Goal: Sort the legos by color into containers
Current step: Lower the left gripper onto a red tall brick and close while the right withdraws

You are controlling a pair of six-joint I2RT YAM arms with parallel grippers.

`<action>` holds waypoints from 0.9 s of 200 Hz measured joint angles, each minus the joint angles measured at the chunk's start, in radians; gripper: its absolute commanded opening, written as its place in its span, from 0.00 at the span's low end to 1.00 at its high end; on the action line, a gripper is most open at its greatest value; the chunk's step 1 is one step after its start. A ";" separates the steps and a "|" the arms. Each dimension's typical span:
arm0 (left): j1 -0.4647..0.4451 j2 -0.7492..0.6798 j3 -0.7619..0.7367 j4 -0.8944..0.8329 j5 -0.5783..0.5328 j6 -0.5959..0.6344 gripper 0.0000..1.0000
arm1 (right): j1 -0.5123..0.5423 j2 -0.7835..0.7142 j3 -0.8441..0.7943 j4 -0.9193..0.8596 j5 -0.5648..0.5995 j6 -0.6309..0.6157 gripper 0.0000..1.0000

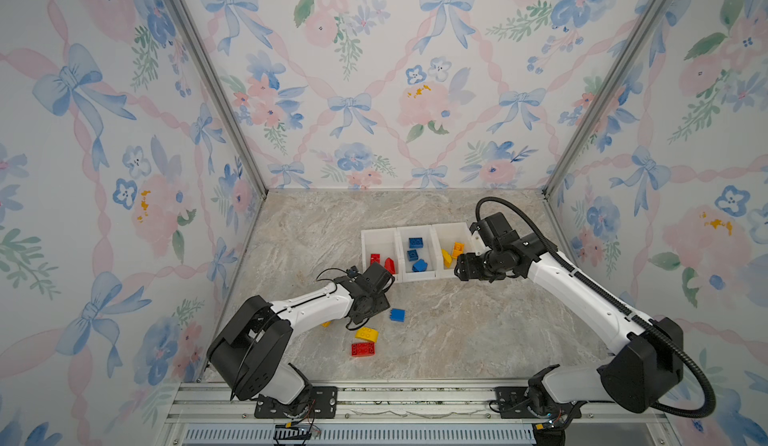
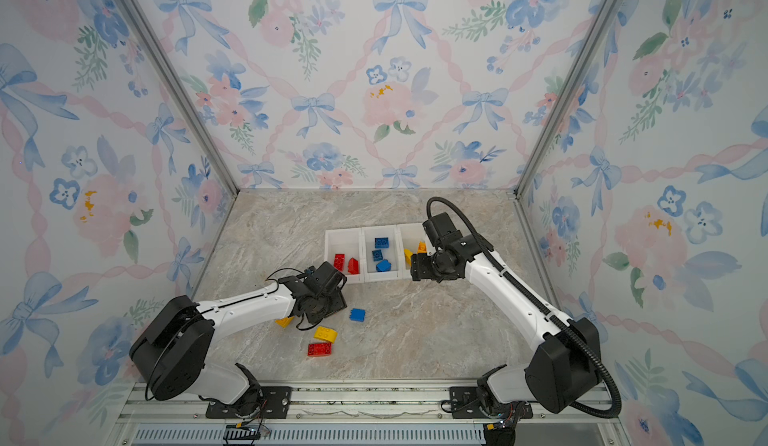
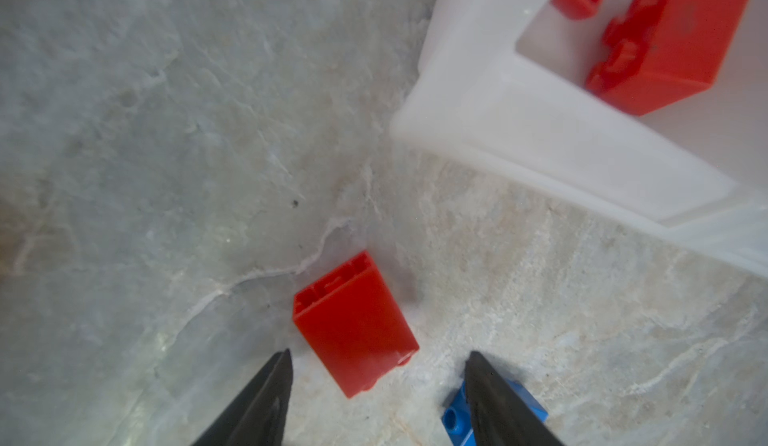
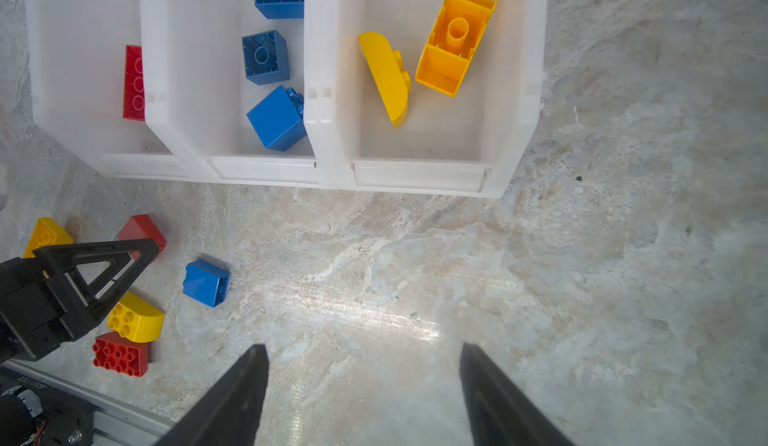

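Observation:
Three joined white containers [image 1: 415, 278] stand mid-table: red legos [image 1: 375, 258] in the left bin, blue [image 1: 415, 243] in the middle, yellow [image 1: 458, 248] in the right. In the left wrist view my left gripper [image 3: 379, 354] is open and low over the table. A loose red lego [image 3: 353, 323] lies at its fingertips, with a gap on each side. A blue lego [image 3: 455, 417] shows behind one finger. In both top views the left wrist [image 1: 370, 294] hides that red lego. My right gripper [image 4: 362, 346] is open and empty, hovering before the containers [image 4: 270, 170].
Loose legos lie front-left of the bins: a blue one [image 1: 397, 314], a curved yellow one [image 1: 366, 333], a red one [image 1: 363, 349] and a yellow one [image 2: 284, 321] partly under the left arm. Patterned walls close in three sides. A metal rail [image 1: 374, 398] runs along the front.

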 measured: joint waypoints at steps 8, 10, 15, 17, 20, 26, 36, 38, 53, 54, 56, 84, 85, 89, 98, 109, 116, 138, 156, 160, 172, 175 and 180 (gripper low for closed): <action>-0.002 0.009 0.004 0.000 0.000 -0.004 0.66 | -0.006 -0.003 -0.003 0.000 -0.003 -0.004 0.76; -0.002 0.011 0.005 0.000 -0.001 -0.006 0.66 | -0.007 -0.003 -0.004 0.000 -0.005 -0.004 0.76; -0.002 0.016 0.008 0.000 0.000 -0.008 0.66 | -0.011 -0.005 -0.006 0.000 -0.007 -0.006 0.76; -0.002 0.018 0.008 0.001 -0.001 -0.011 0.66 | -0.012 -0.005 -0.008 0.000 -0.009 -0.007 0.76; -0.002 0.021 0.010 0.000 -0.001 -0.011 0.66 | -0.013 -0.005 -0.009 0.000 -0.009 -0.008 0.76; -0.002 0.027 0.011 0.001 -0.001 -0.014 0.65 | -0.017 -0.006 -0.011 0.000 -0.010 -0.011 0.76; -0.002 0.037 0.013 0.001 -0.004 -0.021 0.65 | -0.023 -0.006 -0.015 0.000 -0.014 -0.014 0.76; -0.002 0.039 0.013 0.000 -0.005 -0.021 0.64 | -0.024 -0.006 -0.016 0.000 -0.016 -0.015 0.76; -0.002 0.045 0.020 0.001 -0.008 -0.032 0.63 | -0.034 -0.007 -0.016 -0.001 -0.021 -0.021 0.76; -0.002 0.046 0.021 0.001 -0.008 -0.034 0.63 | -0.034 -0.007 -0.016 -0.001 -0.021 -0.023 0.76; -0.002 0.046 0.021 0.001 -0.008 -0.035 0.63 | -0.036 -0.007 -0.016 -0.001 -0.022 -0.024 0.76; -0.005 0.055 0.026 0.000 -0.019 -0.052 0.61 | -0.058 -0.007 -0.018 -0.001 -0.039 -0.036 0.76; -0.005 0.055 0.026 -0.001 -0.019 -0.052 0.60 | -0.059 -0.007 -0.019 -0.001 -0.039 -0.037 0.76; -0.005 0.056 0.026 -0.002 -0.021 -0.055 0.60 | -0.061 -0.007 -0.019 -0.001 -0.040 -0.038 0.76; -0.005 0.059 0.030 -0.006 -0.025 -0.060 0.59 | -0.068 -0.007 -0.022 -0.001 -0.044 -0.041 0.76; -0.005 0.065 0.034 -0.007 -0.029 -0.066 0.57 | -0.074 -0.007 -0.024 0.000 -0.050 -0.044 0.76; -0.005 0.069 0.038 -0.007 -0.032 -0.067 0.56 | -0.078 -0.007 -0.024 0.000 -0.055 -0.047 0.76; -0.005 0.079 0.045 -0.007 -0.039 -0.069 0.51 | -0.087 -0.007 -0.026 0.000 -0.066 -0.056 0.76; -0.005 0.087 0.051 -0.007 -0.045 -0.075 0.45 | -0.097 -0.007 -0.026 -0.001 -0.076 -0.060 0.76; -0.005 0.087 0.051 -0.007 -0.045 -0.072 0.44 | -0.098 -0.007 -0.026 0.000 -0.077 -0.061 0.76; -0.005 0.091 0.052 -0.007 -0.049 -0.074 0.41 | -0.105 -0.007 -0.026 0.000 -0.081 -0.064 0.76; -0.005 0.092 0.052 -0.007 -0.051 -0.076 0.41 | -0.107 -0.007 -0.026 0.000 -0.082 -0.066 0.76; -0.005 0.093 0.053 -0.007 -0.052 -0.074 0.40 | -0.111 -0.007 -0.026 0.000 -0.085 -0.068 0.76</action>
